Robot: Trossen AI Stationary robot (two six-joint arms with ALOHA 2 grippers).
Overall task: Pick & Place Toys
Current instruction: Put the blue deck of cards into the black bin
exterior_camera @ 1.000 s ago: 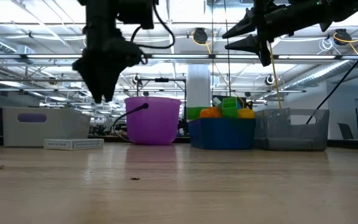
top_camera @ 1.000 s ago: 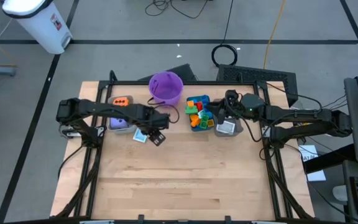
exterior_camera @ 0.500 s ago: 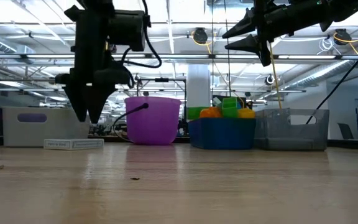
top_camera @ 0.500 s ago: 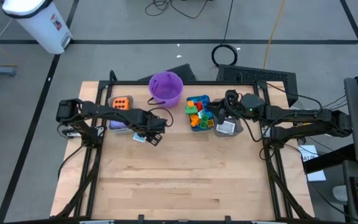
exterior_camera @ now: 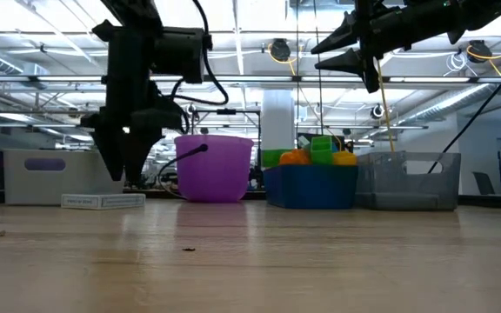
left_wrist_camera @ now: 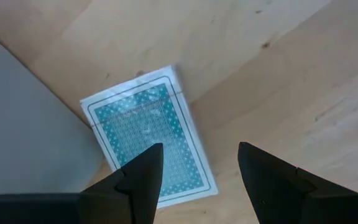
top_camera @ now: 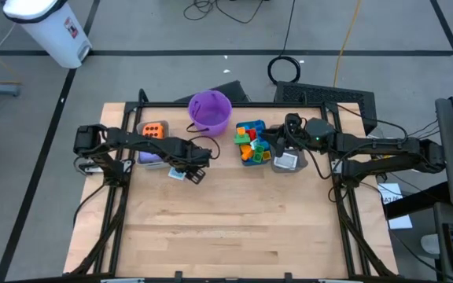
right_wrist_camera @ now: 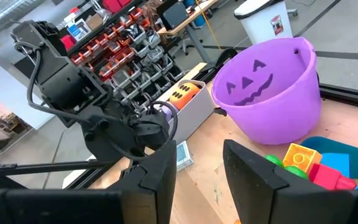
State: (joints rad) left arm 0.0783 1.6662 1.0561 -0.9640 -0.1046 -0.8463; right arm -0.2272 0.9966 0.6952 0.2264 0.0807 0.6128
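Bare light wooden tabletop (top_camera: 226,220) across the whole near half. Further back on the left, a flat teal-backed deck of picture cards with a white border (left_wrist_camera: 149,134), flat on the wood, just beside the wall of a grey rectangular plastic bin (top_camera: 152,141). Directly above that deck, the left gripper (left_wrist_camera: 197,162), pointed down, dark fingers (left_wrist_camera: 143,171) parted to a middling gap, nothing between them, tips clear of the cards and straddling one end of the deck. In the grey bin, an orange die with dark dots (top_camera: 153,130) and a purple piece (top_camera: 149,155). Behind, near the middle of the back edge, a purple plastic bucket with a jack-o'-lantern face and a dark handle (top_camera: 210,110). Right of the bucket, a blue plastic bin (exterior_camera: 310,187) heaped with bright plastic building bricks in orange, green, yellow, red and blue (top_camera: 252,140); just beside it, a clear plastic bin (exterior_camera: 408,181). High over those two bins, the right gripper (right_wrist_camera: 199,163), fingers parted a moderate way and empty, facing across toward the bucket and the left arm. Beyond the table, grey floor, a white waste bin (top_camera: 49,27) and coiled cables.
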